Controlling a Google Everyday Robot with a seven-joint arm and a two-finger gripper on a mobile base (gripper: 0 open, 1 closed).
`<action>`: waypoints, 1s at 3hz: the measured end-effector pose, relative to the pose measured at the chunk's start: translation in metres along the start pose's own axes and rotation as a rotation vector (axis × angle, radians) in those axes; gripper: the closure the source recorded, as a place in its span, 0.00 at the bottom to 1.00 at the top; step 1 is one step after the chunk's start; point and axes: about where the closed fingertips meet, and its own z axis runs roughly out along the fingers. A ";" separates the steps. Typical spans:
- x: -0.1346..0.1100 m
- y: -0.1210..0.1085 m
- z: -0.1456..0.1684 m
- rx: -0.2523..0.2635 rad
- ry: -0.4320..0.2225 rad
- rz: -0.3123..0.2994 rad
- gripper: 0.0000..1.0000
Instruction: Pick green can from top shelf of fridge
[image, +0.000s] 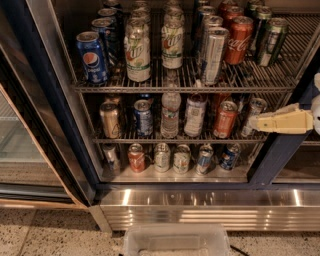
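Green can (271, 42) is standing at top shelf (175, 89) right end; gripper (260, 123) is hovering at fridge (200, 210) right edge, one rack lower; can't tell how far open.

My gripper (257, 123) is pale cream, at the right edge beside the middle rack (170, 139). The green can (270, 41) is dark green with pale markings and a silver lid — the Coca-Cola can (238, 40) near it is red with white script. The Pepsi can (92, 57) is blue; the fridge (277, 157) frame is dark blue, the top shelf (190, 89) a silvery grid.
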 end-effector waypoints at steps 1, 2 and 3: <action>0.000 0.000 0.000 0.000 0.000 0.000 0.17; 0.000 0.000 0.000 0.000 0.000 0.000 0.20; 0.000 0.000 0.000 0.000 0.000 -0.001 0.12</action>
